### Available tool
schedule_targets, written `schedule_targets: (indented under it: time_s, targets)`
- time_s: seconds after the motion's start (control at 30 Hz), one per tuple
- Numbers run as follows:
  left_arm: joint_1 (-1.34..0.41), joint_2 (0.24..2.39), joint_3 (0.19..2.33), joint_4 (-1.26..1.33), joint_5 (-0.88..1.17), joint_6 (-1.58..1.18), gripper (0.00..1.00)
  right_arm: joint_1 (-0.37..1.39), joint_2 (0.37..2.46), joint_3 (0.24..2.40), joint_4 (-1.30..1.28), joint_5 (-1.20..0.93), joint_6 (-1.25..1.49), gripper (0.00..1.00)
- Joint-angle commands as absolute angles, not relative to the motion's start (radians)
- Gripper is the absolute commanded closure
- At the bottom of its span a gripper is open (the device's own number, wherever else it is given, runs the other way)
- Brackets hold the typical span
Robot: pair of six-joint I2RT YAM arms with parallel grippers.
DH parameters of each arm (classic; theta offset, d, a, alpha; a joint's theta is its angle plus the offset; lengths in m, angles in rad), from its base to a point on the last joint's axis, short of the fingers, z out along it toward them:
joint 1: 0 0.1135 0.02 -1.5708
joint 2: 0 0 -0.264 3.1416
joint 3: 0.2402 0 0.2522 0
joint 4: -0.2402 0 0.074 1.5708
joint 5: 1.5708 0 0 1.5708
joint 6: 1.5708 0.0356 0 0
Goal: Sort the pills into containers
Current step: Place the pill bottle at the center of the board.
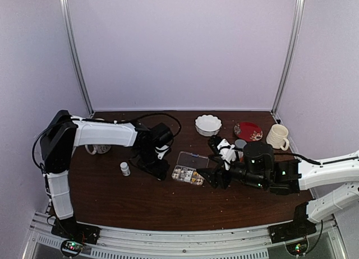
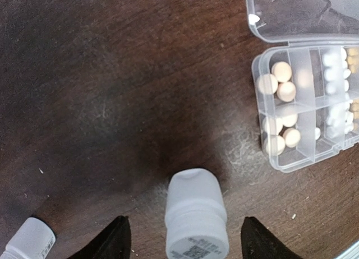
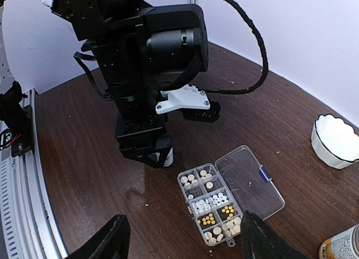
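White bottle [image 2: 196, 214], cut off below, sits untouched inside the open left pincer [image 2: 185, 221]; right pincer [image 3: 185, 217] gapes empty.

Pills [image 3: 208, 205] in clear gridded box [image 3: 249, 183] (open)

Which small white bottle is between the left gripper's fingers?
The bottle nearer the pill organizer, inside the open left gripper; the other bottle sits outside.
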State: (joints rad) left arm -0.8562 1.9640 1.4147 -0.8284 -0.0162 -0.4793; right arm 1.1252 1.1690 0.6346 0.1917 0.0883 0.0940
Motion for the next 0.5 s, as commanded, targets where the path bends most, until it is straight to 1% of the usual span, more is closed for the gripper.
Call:
schedule_targets:
  time_s: [0.0, 0.07, 0.13, 0.23, 0.47]
  targets:
    - [-0.859, 1.899, 1.363, -0.739, -0.026, -0.498, 0.29, 1.12, 1.179, 0.637, 0.205, 0.108, 0.099, 0.3]
    - [-0.865, 1.896, 1.354, -0.718, -0.034, -0.497, 0.29, 1.12, 1.181, 0.638, 0.204, 0.104, 0.098, 0.3]
    - [-0.866, 1.896, 1.348, -0.707, -0.042, -0.498, 0.31, 1.12, 1.183, 0.642, 0.202, 0.101, 0.099, 0.3]
    - [-0.867, 1.899, 1.35, -0.703, -0.049, -0.5, 0.39, 1.12, 1.185, 0.647, 0.195, 0.099, 0.096, 0.3]
    - [-0.866, 1.925, 1.366, -0.703, -0.043, -0.501, 0.53, 1.12, 1.182, 0.652, 0.186, 0.097, 0.094, 0.3]
